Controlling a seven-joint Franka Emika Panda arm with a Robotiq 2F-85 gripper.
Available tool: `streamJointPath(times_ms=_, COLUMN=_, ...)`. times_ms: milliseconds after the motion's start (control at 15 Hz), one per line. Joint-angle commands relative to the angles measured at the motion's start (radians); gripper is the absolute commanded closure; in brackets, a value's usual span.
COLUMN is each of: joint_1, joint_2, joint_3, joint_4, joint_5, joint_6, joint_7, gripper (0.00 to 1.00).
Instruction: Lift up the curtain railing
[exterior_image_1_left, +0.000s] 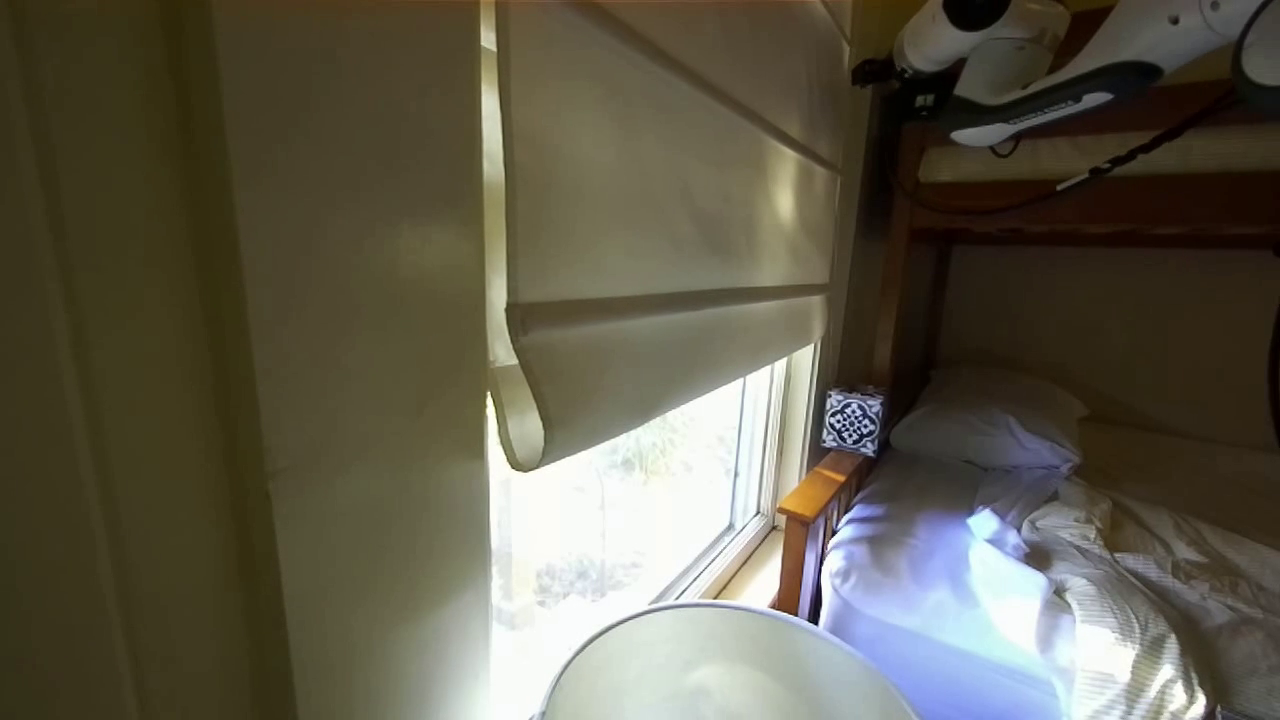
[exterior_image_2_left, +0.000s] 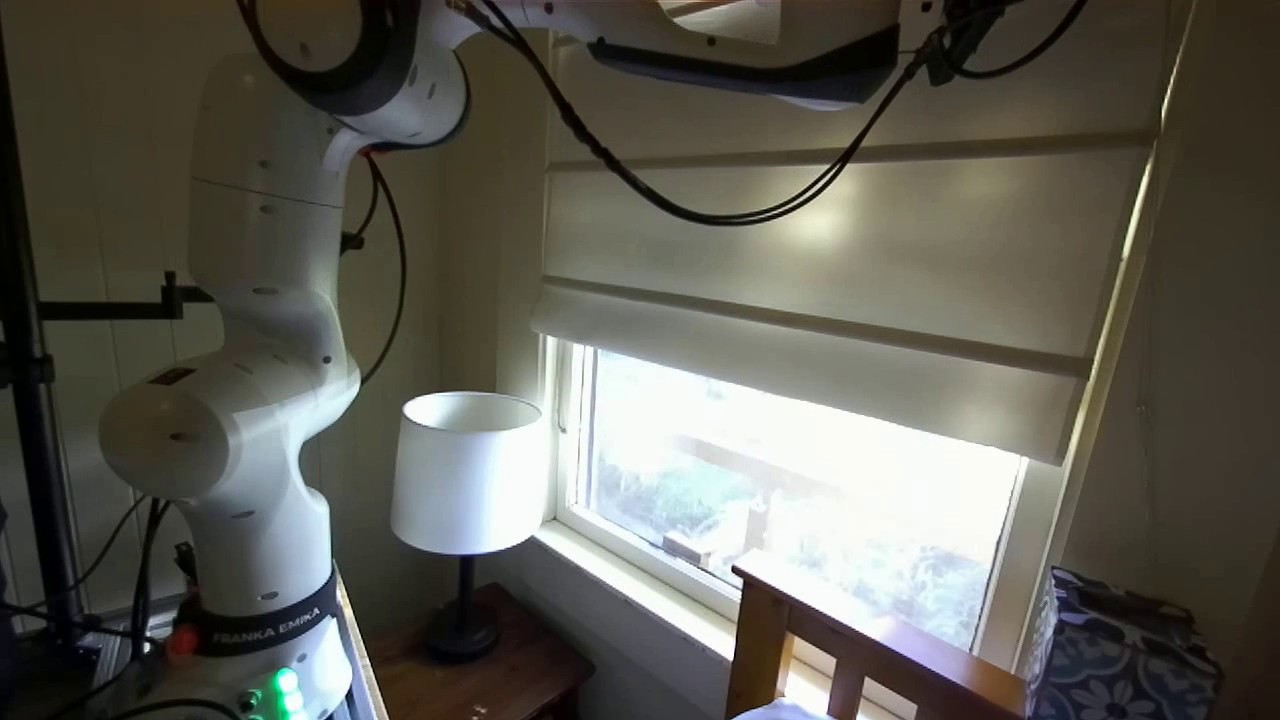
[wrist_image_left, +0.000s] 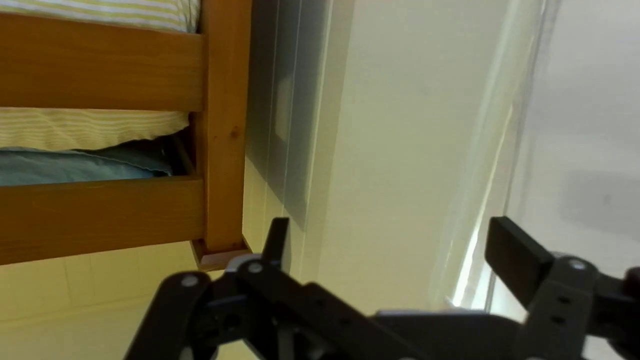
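The curtain railing, a wide cream fabric blind with horizontal folds, hangs over the window in both exterior views (exterior_image_1_left: 660, 230) (exterior_image_2_left: 820, 240). Its bottom fold hangs partway down, and bright window shows below it. In the wrist view the blind (wrist_image_left: 590, 125) is the pale surface at the right, beside a bright gap of light. My gripper (wrist_image_left: 390, 225) is open wide with nothing between its fingers. One finger overlaps the blind's side edge in the picture; I cannot tell whether it touches. In an exterior view the gripper (exterior_image_1_left: 875, 73) is small and dark, high near the blind's far side.
A wooden bunk-bed frame (exterior_image_1_left: 1060, 205) stands by the window; its post (wrist_image_left: 225, 125) shows in the wrist view. A white lamp (exterior_image_2_left: 470, 480) stands below the arm. A patterned box (exterior_image_2_left: 1120, 650) sits by the wooden rail (exterior_image_2_left: 880, 640). A black cable (exterior_image_2_left: 700, 215) hangs from the arm.
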Motion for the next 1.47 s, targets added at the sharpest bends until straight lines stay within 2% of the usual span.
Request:
streamJointPath(times_ms=0, joint_1=0.000, joint_2=0.110, joint_3=0.015, joint_4=0.141, joint_5=0.080, joint_6=0.012, joint_7=-0.017, gripper=0.00)
streamJointPath(times_ms=400, joint_1=-0.005, joint_2=0.196, joint_3=0.043, joint_4=0.258, joint_5=0.149, joint_6=0.015, joint_7=-0.040, gripper=0.00)
streamJointPath(times_ms=667, joint_1=0.003, joint_2=0.237, joint_3=0.045, joint_4=0.327, joint_5=0.172, joint_6=-0.041, joint_7=-0.025, gripper=0.00)
streamJointPath(times_ms=1000, joint_1=0.023, joint_2=0.241, joint_3=0.013, joint_4=0.352, joint_5=0.104, joint_6=-0.089, joint_7=0.049, gripper=0.00)
streamJointPath(times_ms=1200, joint_1=0.041, joint_2=0.219, joint_3=-0.021, joint_4=0.330, joint_5=0.044, joint_6=-0.156, joint_7=0.156, gripper=0.00)
streamJointPath(times_ms=1400, joint_1=0.064, joint_2=0.187, joint_3=-0.065, joint_4=0.281, joint_5=-0.061, joint_6=-0.247, joint_7=0.304, gripper=0.00)
